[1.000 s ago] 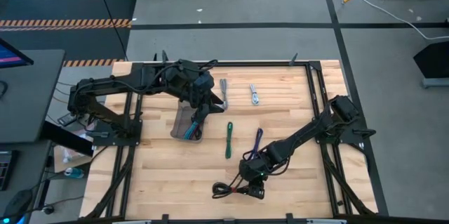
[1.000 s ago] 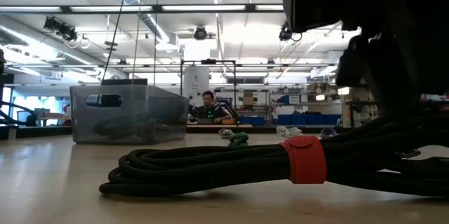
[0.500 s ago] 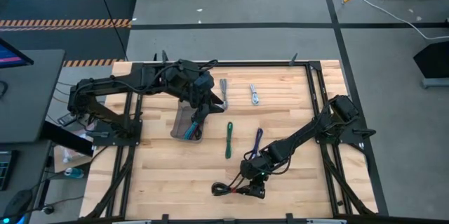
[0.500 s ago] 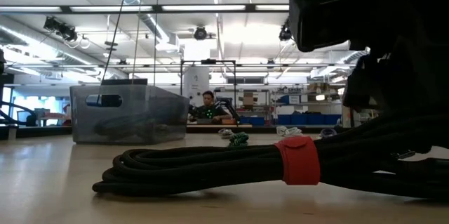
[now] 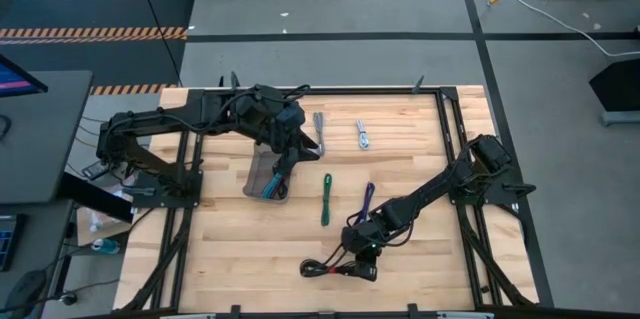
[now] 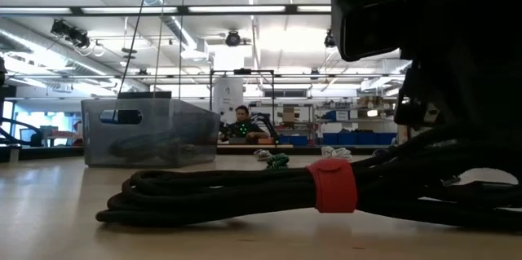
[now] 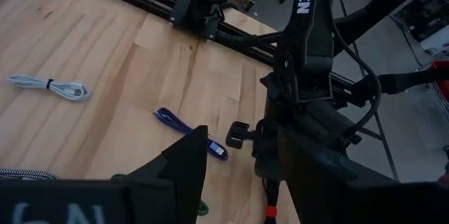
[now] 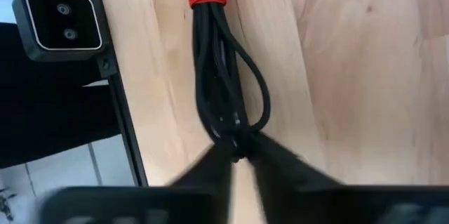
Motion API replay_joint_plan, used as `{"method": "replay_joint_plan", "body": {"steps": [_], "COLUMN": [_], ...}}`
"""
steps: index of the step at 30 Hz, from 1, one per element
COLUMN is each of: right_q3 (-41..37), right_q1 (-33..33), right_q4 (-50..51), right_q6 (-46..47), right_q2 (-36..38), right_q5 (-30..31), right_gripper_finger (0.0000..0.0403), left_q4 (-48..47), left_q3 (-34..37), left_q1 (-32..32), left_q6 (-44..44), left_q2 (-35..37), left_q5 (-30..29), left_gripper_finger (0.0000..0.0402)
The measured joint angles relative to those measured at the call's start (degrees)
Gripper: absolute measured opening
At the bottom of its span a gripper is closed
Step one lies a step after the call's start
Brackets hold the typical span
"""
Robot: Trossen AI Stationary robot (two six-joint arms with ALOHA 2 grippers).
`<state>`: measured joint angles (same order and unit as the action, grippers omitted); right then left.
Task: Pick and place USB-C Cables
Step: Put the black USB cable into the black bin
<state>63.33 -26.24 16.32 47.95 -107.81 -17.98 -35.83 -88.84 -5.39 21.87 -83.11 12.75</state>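
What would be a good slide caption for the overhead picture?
Right gripper pinches the black red-tied cable near the table's front edge; left gripper hovers over the tray.

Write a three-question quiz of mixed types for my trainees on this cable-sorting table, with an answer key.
1. True or false: the right tool is closed on the black cable bundle.
2. What colour is the tie on that bundle? A) green B) red C) white
3. Fill in: the left tool hangs over the grey ______.

Key:
1. True; in the right wrist view its fingers pinch the bundle's end.
2. B; the red tie shows clearly in the low view.
3. tray; the green cable, purple cable and silver cable lie loose on the table.
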Motion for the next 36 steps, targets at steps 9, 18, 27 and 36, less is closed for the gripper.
{"method": "replay_joint_plan", "body": {"steps": [9, 18, 27, 36], "right_q3": [0.1, 9.0, 16.7, 18.2], "right_q1": [-0.3, -0.8, -3.8, -4.1], "right_q4": [1.3, 23.5, 29.0, 40.5], "right_q6": [0.5, 4.3, -5.7, -7.3], "right_q2": [3.2, 22.2, 35.7, 40.0], "right_q5": [5.0, 29.0, 48.5, 50.1], "right_gripper_finger": [0.0005, 0.0002, 0.0002, 0.0002], "left_q4": [0.0, 0.2, 6.7, 13.1], "left_q3": [0.0, 0.0, 0.0, 0.0], "left_q1": [0.0, -1.3, -3.8, -8.5], "left_q6": [0.0, -1.7, -2.8, -3.5], "left_q2": [0.0, 0.0, -1.2, -1.0], "left_q5": [0.0, -5.9, -5.2, -1.3], "left_gripper_finger": [0.0181, 0.0181, 0.0181, 0.0181]}}
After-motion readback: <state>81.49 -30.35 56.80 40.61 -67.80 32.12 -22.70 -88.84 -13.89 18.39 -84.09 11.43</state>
